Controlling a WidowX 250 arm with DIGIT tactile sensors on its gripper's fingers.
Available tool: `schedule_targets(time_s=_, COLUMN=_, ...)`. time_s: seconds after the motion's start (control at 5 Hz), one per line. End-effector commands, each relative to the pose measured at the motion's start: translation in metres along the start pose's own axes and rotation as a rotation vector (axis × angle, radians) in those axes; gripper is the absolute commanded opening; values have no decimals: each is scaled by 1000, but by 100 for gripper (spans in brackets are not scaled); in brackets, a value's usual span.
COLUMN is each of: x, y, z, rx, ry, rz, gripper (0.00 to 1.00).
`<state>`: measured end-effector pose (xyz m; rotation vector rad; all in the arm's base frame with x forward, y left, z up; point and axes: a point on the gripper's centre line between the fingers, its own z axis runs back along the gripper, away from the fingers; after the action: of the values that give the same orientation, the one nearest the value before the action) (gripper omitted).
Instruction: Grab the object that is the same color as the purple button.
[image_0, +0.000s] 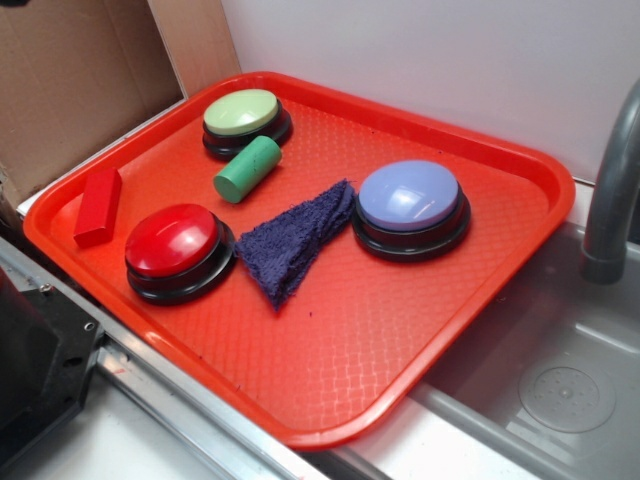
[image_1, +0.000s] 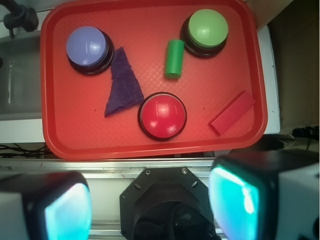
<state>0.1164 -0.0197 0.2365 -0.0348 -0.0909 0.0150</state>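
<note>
Cloth (image_0: 293, 245) on tray (image_0: 420, 330), between two buttons (image_0: 412, 208) (image_0: 178, 252).

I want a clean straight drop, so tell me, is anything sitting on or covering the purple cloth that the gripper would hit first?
Nothing visible lies on the purple cloth. The open gripper is high above the tray's near edge. The purple button and red button flank the cloth closely, so the fingers could clip them.
</note>
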Motion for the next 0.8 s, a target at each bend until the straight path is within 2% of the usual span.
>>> schedule_targets(time_s=0.0, x=0, y=0, z=0, rx=0, ry=0, rz=0, gripper=100)
schedule_targets(time_s=0.2, x=12, y=-6, z=-7, rx=7, ry=-29, rz=-13, gripper=100)
schedule_targets(time_s=0.4, x=30, y=-17, z=-29, rx=78, ry=-85, rz=19, gripper=100)
schedule_targets(time_s=0.6, x=43, y=-27, z=-57, rx=31, ry=-133, rz=-24, gripper=100)
